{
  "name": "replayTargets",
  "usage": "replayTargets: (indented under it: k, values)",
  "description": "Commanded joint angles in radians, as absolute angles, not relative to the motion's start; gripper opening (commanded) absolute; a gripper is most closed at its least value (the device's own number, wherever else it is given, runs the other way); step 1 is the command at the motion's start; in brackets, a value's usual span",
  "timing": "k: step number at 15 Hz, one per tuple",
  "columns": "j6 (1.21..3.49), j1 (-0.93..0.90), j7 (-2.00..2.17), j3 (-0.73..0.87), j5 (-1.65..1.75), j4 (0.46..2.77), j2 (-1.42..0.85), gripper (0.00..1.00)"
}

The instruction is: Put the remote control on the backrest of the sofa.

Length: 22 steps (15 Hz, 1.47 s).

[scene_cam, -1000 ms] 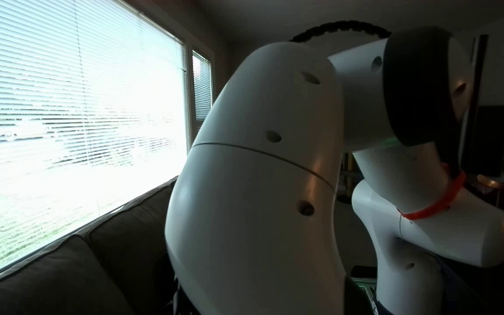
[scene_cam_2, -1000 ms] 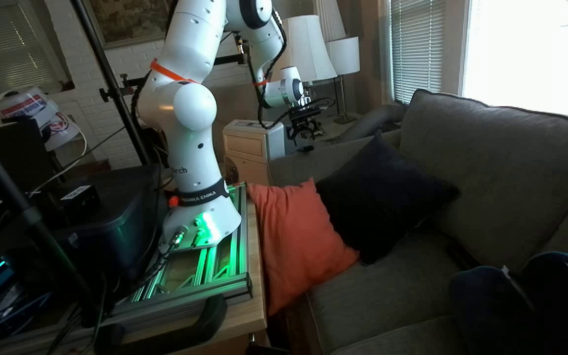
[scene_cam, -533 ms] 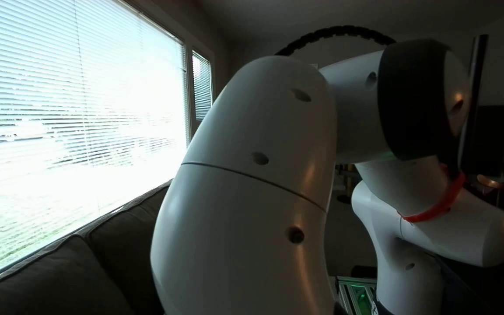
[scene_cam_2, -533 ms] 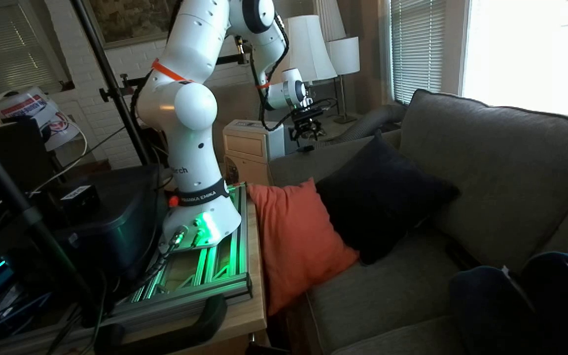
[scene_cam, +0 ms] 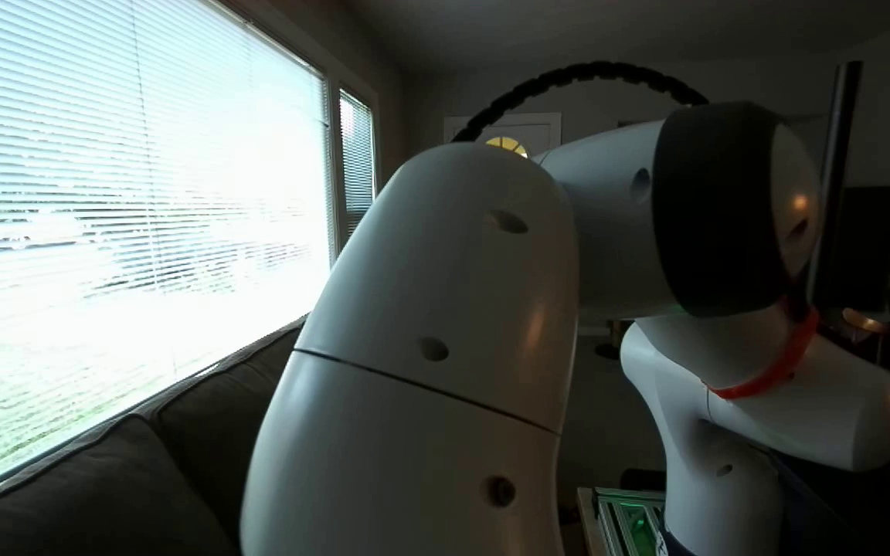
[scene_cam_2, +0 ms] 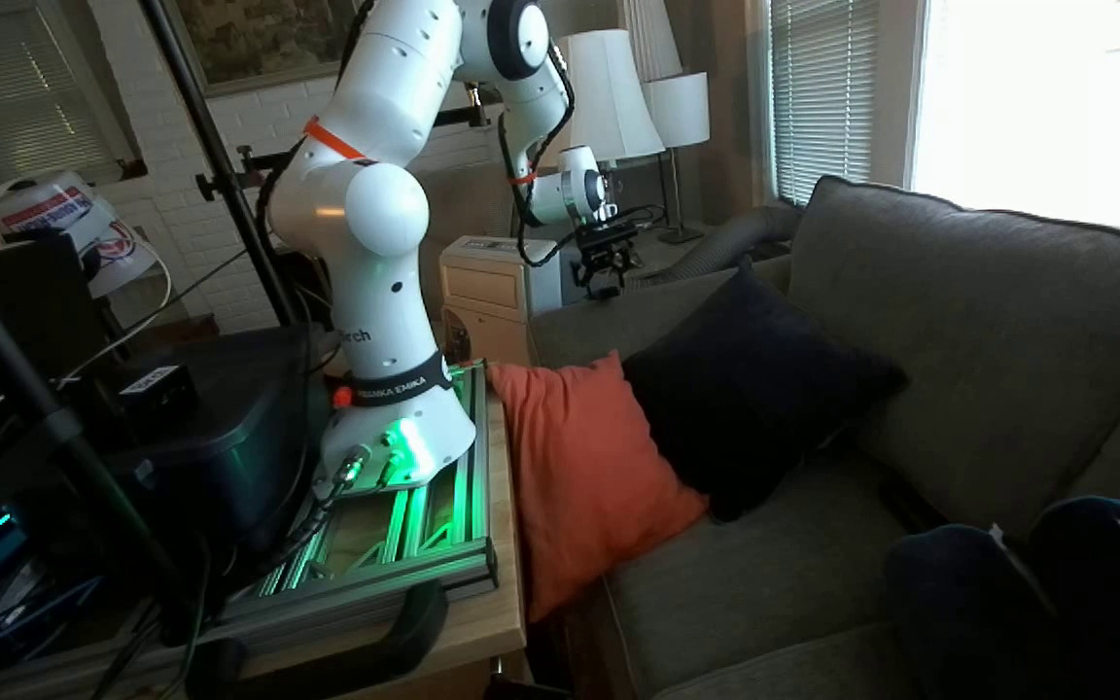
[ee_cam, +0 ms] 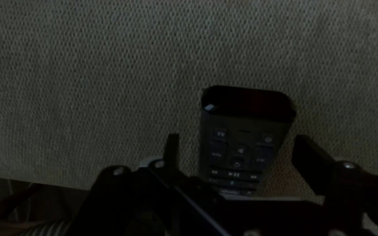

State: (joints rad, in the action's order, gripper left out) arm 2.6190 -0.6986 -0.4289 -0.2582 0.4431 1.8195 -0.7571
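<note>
The dark remote control lies on the grey-green fabric of the sofa's armrest. In the wrist view its buttons face up, and its lower end is hidden by the gripper body. In an exterior view the remote is a small dark shape under the gripper. My gripper is open, with one finger left of the remote and the other right of it, both apart from it. The gripper also shows in an exterior view. The sofa backrest shows in both exterior views.
An orange pillow and a dark pillow lean on the sofa near the armrest. A white cabinet and lamps stand behind the gripper. The window blinds are beside the backrest. Dark objects lie on the seat.
The arm has come down, lowering the open gripper onto the place of the remote on the armrest. The remote has not visibly moved.
</note>
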Motion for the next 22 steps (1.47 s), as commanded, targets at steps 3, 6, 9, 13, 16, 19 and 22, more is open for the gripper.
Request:
replayTargets:
  k: [3, 6, 9, 13, 16, 19, 22]
  values:
    - [2.618, -0.711, -0.407, -0.244, 0.476, 1.777, -0.796, 0.42]
    - [2.615, -0.71, -0.407, -0.241, 0.479, 1.78, -0.787, 0.3]
    - [2.612, -0.693, -0.391, -0.239, 0.471, 1.831, -0.724, 0.3]
    - [2.6, -0.683, -0.274, -0.18, 0.493, 2.038, -0.507, 0.3]
    - [2.536, -0.698, -0.13, -0.119, 0.554, 2.174, -0.347, 0.3]
    - [2.436, -0.658, -0.003, -0.122, 0.594, 2.321, -0.192, 0.3]
    - [2.326, -0.582, 0.08, -0.16, 0.563, 2.463, -0.044, 0.3]
